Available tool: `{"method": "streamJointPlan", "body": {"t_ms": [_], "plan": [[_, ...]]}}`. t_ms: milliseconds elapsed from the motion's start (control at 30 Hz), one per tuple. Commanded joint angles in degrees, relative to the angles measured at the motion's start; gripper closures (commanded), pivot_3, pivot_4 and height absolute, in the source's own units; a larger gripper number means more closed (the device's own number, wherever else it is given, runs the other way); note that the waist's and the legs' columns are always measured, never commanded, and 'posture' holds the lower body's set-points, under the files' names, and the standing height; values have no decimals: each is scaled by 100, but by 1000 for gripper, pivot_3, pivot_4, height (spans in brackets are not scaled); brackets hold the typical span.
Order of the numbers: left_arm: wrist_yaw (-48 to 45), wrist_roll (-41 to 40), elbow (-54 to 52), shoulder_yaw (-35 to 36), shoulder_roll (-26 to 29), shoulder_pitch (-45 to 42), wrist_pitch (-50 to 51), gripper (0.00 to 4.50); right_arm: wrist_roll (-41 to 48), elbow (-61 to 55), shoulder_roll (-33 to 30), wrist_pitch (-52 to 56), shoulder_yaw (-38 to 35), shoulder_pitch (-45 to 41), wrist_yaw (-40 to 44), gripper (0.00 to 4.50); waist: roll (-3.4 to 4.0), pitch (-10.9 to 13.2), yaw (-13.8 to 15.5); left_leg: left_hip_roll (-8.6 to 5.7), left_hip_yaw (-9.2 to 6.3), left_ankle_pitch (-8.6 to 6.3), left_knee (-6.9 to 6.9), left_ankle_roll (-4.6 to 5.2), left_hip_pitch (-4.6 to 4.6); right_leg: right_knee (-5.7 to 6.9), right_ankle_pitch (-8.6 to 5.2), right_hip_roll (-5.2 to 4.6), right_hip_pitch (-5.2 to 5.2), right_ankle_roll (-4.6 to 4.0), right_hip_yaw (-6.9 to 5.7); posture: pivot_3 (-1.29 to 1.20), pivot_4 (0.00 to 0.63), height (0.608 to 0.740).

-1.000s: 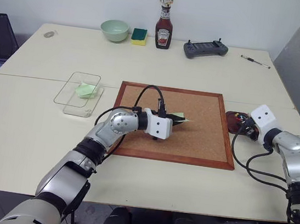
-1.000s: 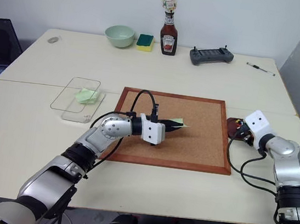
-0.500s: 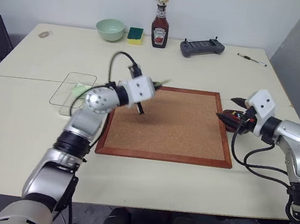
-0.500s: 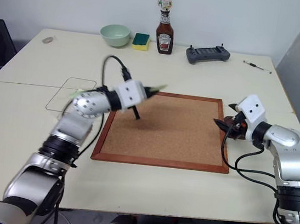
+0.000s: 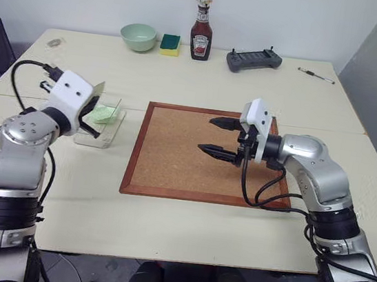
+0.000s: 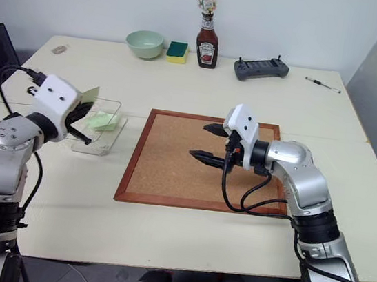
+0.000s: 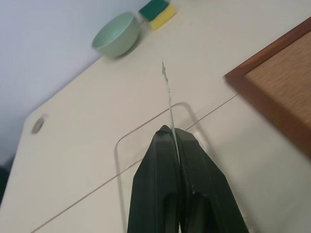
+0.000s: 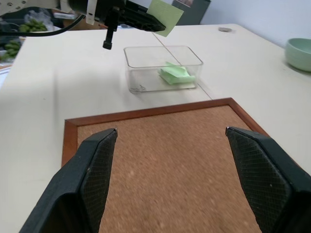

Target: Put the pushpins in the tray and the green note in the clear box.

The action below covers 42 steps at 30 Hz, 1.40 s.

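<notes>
**Green note held over the clear box**

In the head views, our left hand is pinched shut on the green note, which is held up at the left side of the clear box. A brighter folded green paper already lies inside the box. Our right hand hangs over the cork board with its fingers spread wide, holding nothing. We cannot spot the pushpins or the tray here, so we cannot tell if that part is done. We think the note only needs letting go.

In the left wrist view, the two fingers press together on the note's thin edge, with the box rim below.

In the right wrist view, the wide fingers frame the bare board, with the box beyond.

The tabletop is pale cream. A green bowl, a sponge, a ketchup bottle, a controller and a pen line its far side by a white wall.
</notes>
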Motion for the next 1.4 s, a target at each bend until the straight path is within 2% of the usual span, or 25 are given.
{"method": "streamJointPlan", "body": {"t_ms": [33,200,367,467,567,700,733,967,1133,1233,1400], "plan": [[272,41,160,124,112,23,-87,4500,-44,-51,134,-158,94,-156,42,706,0,0,36,0,0,0,0,0,0,1,0,0,0,0,0,0,150,740],[450,-11,366,122,90,87,-42,4500,-102,-34,246,-181,143,-161,-31,706,0,0,46,0,2,0,-1,0,-4,2,1,0,-7,-1,2,0,150,740],[629,-325,521,319,-88,-49,218,3691,-144,-134,280,-121,141,-64,-113,639,0,0,44,1,5,0,0,0,-18,9,1,0,-27,-2,4,0,150,740],[648,-436,500,285,-86,-122,259,3010,-159,-191,265,-96,146,-1,-136,639,0,0,44,2,4,0,0,0,-24,11,2,0,-34,-3,3,0,150,740],[677,-522,443,253,-85,-151,289,2601,-170,-197,272,-93,138,5,-152,639,0,0,44,1,4,0,1,-1,-29,11,2,0,-38,-3,3,0,150,740],[687,-769,90,276,-206,-232,149,1739,-185,-221,264,-127,106,30,-194,639,0,0,44,2,5,0,1,-1,-29,11,2,0,-38,-3,3,0,150,740],[617,-833,-98,241,-243,-177,-79,1668,-172,-229,265,-157,63,52,-221,639,0,0,44,2,4,0,1,-1,-30,11,2,0,-38,-3,3,0,150,740],[284,-1478,-1401,193,-645,511,-388,1668,-133,-257,238,-595,-630,477,-721,639,-2,-1,57,1,13,0,1,-1,-34,6,3,-5,-40,-4,10,0,150,740],[336,-1800,-2325,-197,-1047,1116,224,1668,-168,-282,-243,-904,-948,1366,-612,639,-3,-2,81,-1,14,0,0,0,-33,4,3,-5,-33,-4,10,0,150,740],[-19,-2146,-2570,-278,-940,1341,467,1668,150,-468,-690,-611,-1109,1637,-236,639,-3,-1,74,0,21,0,3,0,-33,7,3,-5,-36,-4,17,0,150,740],[-841,-2790,-2554,-89,-317,1508,912,1668,638,-569,-1410,-213,-1554,1770,235,639,-3,-1,43,8,23,0,3,1,-16,13,2,4,-25,-4,19,0,150,740]]}}
